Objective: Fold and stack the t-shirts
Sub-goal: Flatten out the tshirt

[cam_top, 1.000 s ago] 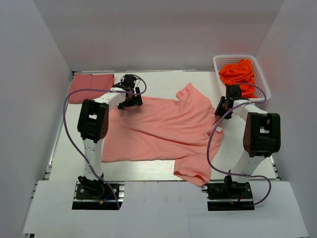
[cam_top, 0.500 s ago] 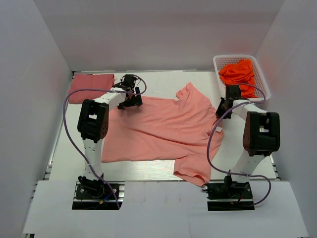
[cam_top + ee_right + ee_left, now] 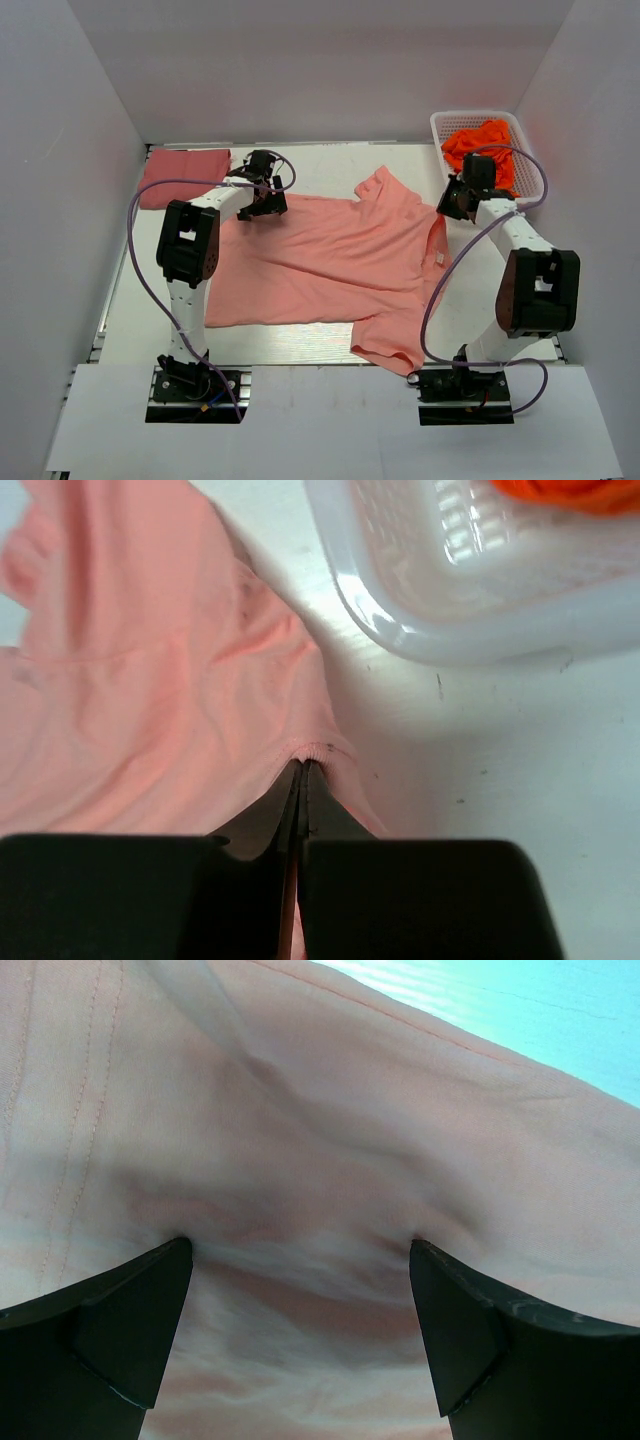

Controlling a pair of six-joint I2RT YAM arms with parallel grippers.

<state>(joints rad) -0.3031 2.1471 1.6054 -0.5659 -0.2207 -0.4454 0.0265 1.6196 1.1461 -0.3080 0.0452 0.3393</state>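
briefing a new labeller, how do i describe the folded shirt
On the white table, look at the far left corner. The rose-red t-shirt lies there folded flat, unlike the pink t-shirt spread mid-table and the orange cloth heaped in the basket.

We see a white worktop [image 3: 320,165] carrying a salmon-pink t-shirt [image 3: 330,260] spread across its middle, one sleeve reaching the near edge. A folded rose-red t-shirt [image 3: 183,172] lies far left, and a white basket [image 3: 470,114] stands far right.
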